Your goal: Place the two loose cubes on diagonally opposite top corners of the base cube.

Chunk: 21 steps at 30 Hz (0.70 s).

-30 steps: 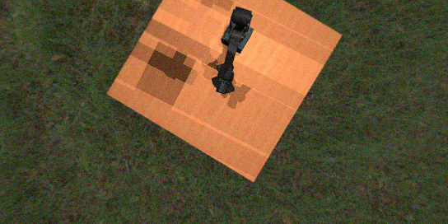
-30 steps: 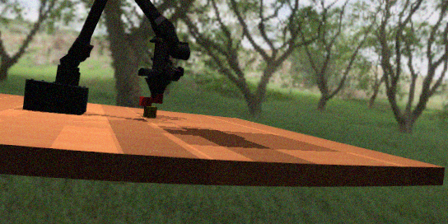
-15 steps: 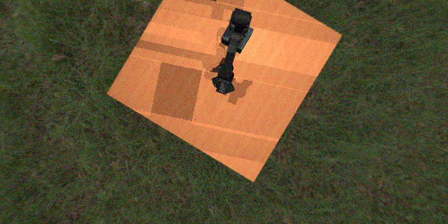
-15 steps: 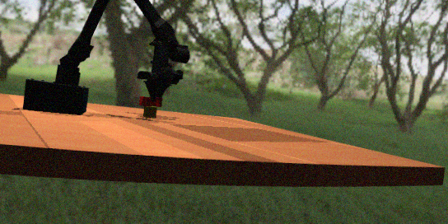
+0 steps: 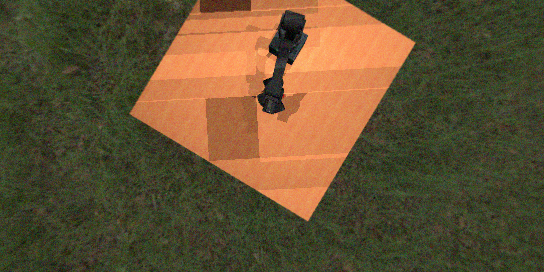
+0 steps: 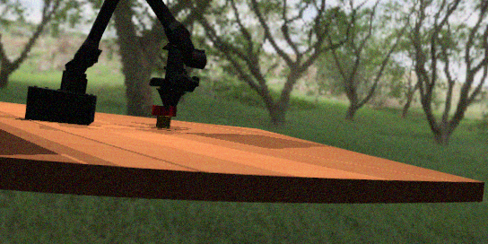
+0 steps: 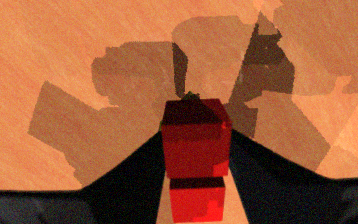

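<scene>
My claw point(image 7: 196, 150) points straight down at the tabletop point(image 5: 320, 131). It is part way open, and my two dark fingers press on the sides of a red cube point(image 7: 196, 137). So I am holding that red cube tight between them.

In my wrist view, a second red cube point(image 7: 197, 197) shows just below the one I hold. I cannot tell if the two touch. A tiny bit of green peeks out past the far edge of the held cube.

From the side, the red cubes point(image 6: 163, 110) sit low, right on top of the small dark base cube point(image 6: 163, 122). The base cube stands on the tabletop, near my black base block point(image 6: 60, 105).

From above, my arm point(image 5: 280, 68) hides nearly all of the cubes. Only a speck of red shows by my claw.
</scene>
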Available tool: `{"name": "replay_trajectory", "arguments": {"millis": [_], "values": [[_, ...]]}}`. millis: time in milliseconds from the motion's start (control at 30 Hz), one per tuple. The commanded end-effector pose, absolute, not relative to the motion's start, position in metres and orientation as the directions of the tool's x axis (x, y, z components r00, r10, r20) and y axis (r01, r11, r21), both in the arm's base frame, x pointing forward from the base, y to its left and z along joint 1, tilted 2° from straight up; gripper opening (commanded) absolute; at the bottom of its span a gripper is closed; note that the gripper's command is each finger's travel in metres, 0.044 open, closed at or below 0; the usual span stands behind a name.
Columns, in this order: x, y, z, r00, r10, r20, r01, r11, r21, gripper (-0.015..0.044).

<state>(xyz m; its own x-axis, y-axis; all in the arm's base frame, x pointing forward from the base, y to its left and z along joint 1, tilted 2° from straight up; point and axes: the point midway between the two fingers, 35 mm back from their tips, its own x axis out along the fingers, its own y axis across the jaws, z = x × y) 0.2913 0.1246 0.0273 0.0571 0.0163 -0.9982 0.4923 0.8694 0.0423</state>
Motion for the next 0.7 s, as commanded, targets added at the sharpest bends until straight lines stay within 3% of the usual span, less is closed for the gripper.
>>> {"name": "replay_trajectory", "arguments": {"millis": [0, 667], "values": [[0.292, 0.124, 0.027, 0.059, 0.015, -0.998, 0.494, 0.869, 0.042, 0.0205], [0.29, 0.124, 0.059, 0.057, 0.016, -0.998, 0.492, 0.869, 0.043, 0.0205]]}}
